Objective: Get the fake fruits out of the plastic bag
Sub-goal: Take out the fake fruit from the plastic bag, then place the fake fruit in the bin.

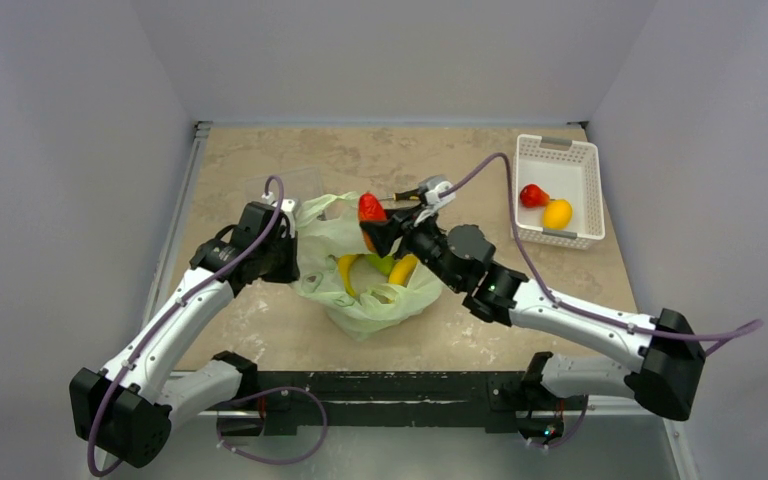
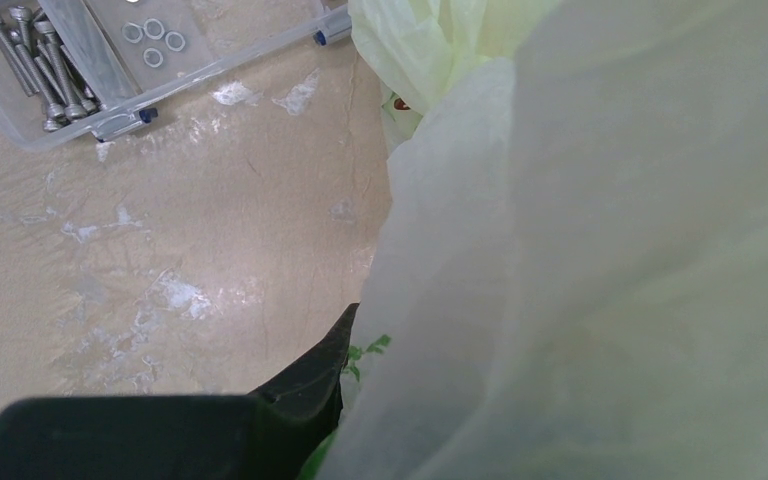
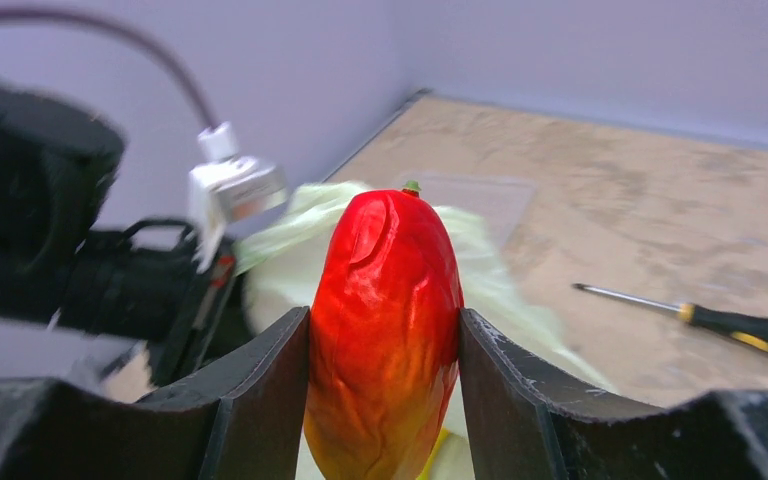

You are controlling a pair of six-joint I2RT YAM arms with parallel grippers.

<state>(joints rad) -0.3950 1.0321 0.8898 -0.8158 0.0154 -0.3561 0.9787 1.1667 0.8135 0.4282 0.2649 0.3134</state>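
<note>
My right gripper (image 1: 375, 232) is shut on a glossy red fruit (image 1: 371, 208) that fades to orange at its base, and holds it above the mouth of the plastic bag (image 1: 370, 315). In the right wrist view the red fruit (image 3: 385, 260) is clamped between both fingers (image 3: 260, 390). Inside the pale yellow-green bag lie two yellow bananas and a green pear (image 1: 385, 263). My left gripper (image 1: 293, 255) grips the bag's left edge. In the left wrist view the bag (image 2: 600, 250) drapes over one black finger (image 2: 305, 385) and hides the other.
A white slotted basket (image 1: 592, 190) at the back right holds a red fruit (image 1: 532, 195) and an orange-yellow one (image 1: 557, 213). A yellow-and-black screwdriver (image 3: 740, 328) lies behind the bag. A clear box of bolts and washers (image 2: 60, 70) sits at the back left.
</note>
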